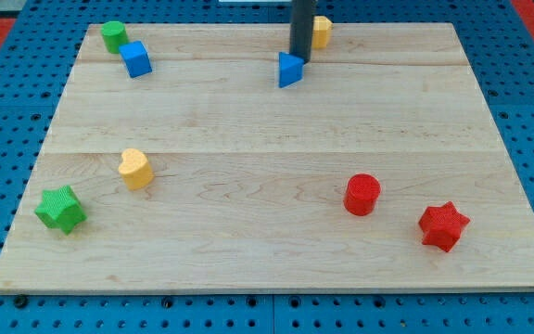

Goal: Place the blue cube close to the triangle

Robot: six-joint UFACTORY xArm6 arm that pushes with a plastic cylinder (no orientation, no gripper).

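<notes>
The blue cube (136,58) sits near the board's top left corner, just right of and below a green cylinder (113,36). The blue triangle (289,70) lies at the view's top centre. My tip (300,58) stands at the triangle's upper right edge, touching or nearly touching it. The rod rises out of the view's top. The cube is far to the left of the tip and the triangle.
A yellow block (321,31) sits just right of the rod at the top. A yellow heart (135,169) and a green star (61,209) lie at the left. A red cylinder (362,195) and a red star (443,226) lie at the bottom right.
</notes>
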